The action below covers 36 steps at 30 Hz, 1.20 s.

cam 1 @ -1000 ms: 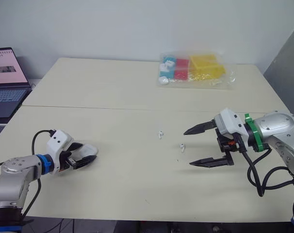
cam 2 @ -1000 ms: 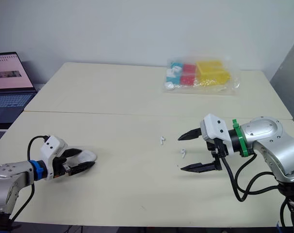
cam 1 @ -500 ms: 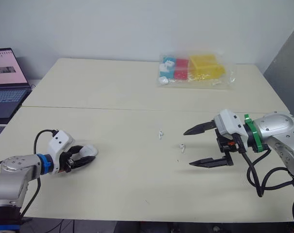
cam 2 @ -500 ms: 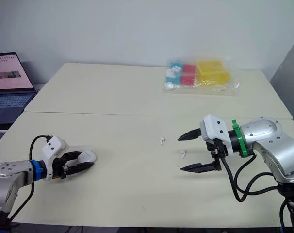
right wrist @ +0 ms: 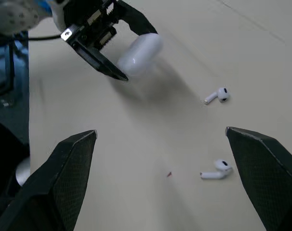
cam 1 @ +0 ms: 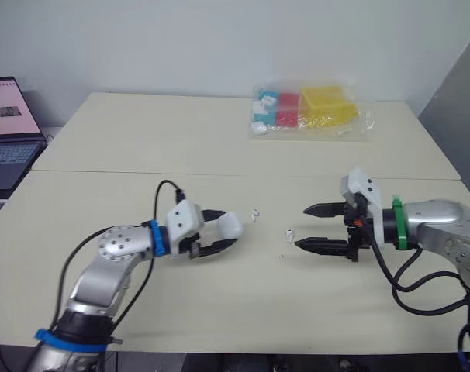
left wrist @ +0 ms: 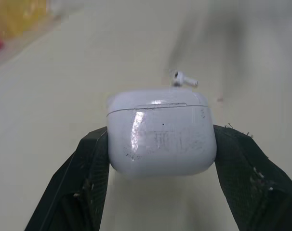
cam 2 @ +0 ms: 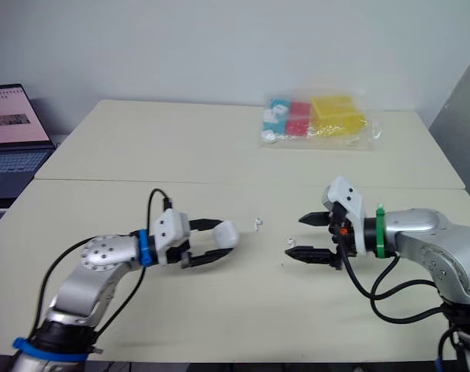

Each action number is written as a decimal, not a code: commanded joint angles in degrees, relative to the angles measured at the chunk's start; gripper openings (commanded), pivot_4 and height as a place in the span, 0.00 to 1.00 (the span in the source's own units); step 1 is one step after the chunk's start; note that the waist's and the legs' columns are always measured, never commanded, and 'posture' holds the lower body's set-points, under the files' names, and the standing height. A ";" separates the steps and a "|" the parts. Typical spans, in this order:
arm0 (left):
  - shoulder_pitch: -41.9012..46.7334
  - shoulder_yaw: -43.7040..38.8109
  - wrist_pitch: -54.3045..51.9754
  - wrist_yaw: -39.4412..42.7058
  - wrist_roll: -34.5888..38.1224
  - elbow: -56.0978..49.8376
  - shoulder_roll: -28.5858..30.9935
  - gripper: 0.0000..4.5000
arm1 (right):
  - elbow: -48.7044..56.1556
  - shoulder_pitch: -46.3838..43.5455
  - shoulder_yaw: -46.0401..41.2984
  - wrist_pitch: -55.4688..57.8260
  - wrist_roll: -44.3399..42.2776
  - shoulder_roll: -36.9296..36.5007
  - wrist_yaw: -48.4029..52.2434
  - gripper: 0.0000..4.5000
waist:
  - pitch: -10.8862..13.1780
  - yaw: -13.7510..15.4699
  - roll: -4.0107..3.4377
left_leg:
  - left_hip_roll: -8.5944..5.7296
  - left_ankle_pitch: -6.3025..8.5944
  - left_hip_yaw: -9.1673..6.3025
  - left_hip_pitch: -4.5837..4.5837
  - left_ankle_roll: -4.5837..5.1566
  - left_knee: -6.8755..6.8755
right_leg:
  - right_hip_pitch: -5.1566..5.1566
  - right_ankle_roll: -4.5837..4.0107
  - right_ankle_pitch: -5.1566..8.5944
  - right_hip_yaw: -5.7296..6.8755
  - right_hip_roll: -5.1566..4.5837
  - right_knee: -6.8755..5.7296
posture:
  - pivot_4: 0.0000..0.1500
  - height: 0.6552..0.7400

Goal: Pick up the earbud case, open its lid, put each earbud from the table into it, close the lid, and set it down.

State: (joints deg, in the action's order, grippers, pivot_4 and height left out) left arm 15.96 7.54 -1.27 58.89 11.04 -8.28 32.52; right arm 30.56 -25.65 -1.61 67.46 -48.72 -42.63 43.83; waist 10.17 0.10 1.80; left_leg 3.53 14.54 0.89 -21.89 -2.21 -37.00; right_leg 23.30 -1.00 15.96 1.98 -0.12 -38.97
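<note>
A: What changed? Quick.

B: The left tool (cam 1: 226, 232) has swung in from the near left part of the table (cam 1: 142, 139) to the middle. It is clamped on the earbud case (left wrist: 161, 131), which is lifted off the table. The right tool (cam 1: 302, 226) has turned, but its fingers stay well apart with nothing between them.

A: Meaning for the task?

B: Pickup looks done. The case now hangs just beside the first earbud (cam 1: 256, 214). The second earbud (cam 1: 290, 233) lies near the right tool's tips. I judge opening the lid comes next. Both earbuds are still on the table.

A: Is the lid open?

B: No. The left wrist view shows the seam (left wrist: 151, 108) shut tight, with a black finger (left wrist: 88, 173) pressing each side of the case below it. The head views can't resolve that.

A: What does the right wrist view add?

B: It shows the case from the far side, and both earbuds lying apart between the two tools. The head views add a bag of coloured items (cam 1: 309, 111) well away at the far edge.
</note>
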 commanded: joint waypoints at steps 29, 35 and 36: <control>4.71 4.15 20.27 -2.33 -2.05 3.76 -5.84 0.62 | -9.08 -5.20 -8.79 17.50 -18.75 19.86 -23.22 0.30 | 0.00 -0.23 -0.01 | 0.02 0.00 -0.03 -0.05 0.02 0.00 | 0.01 -0.03 -0.02 0.02 0.22 0.04 | 1.00 1.00; 5.04 3.90 21.07 -4.00 -2.23 3.67 -6.95 0.62 | -10.37 -5.65 -8.63 17.94 -20.57 19.87 -23.60 0.17 | 0.00 -0.23 -0.01 | 0.03 0.00 -0.02 -0.05 0.02 0.01 | 0.02 -0.03 -0.02 0.01 0.22 0.04 | 1.00 1.00; 5.09 3.99 21.31 -4.05 -2.39 3.73 -6.98 0.62 | -10.51 -5.72 -8.65 17.97 -20.69 19.88 -23.71 0.17 | 0.00 -0.23 -0.01 | 0.02 0.00 -0.02 -0.05 0.02 0.01 | 0.02 -0.03 -0.02 0.01 0.22 0.05 | 1.00 1.00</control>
State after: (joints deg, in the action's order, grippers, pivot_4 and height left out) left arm 20.17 11.96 19.00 55.87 7.63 -2.38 26.55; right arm 19.27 -30.43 -10.27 84.83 -66.80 -22.74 19.84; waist 10.17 -0.13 1.79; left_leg 3.56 14.54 0.88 -21.94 -2.20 -36.99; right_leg 23.32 -1.03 15.95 1.99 0.11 -38.92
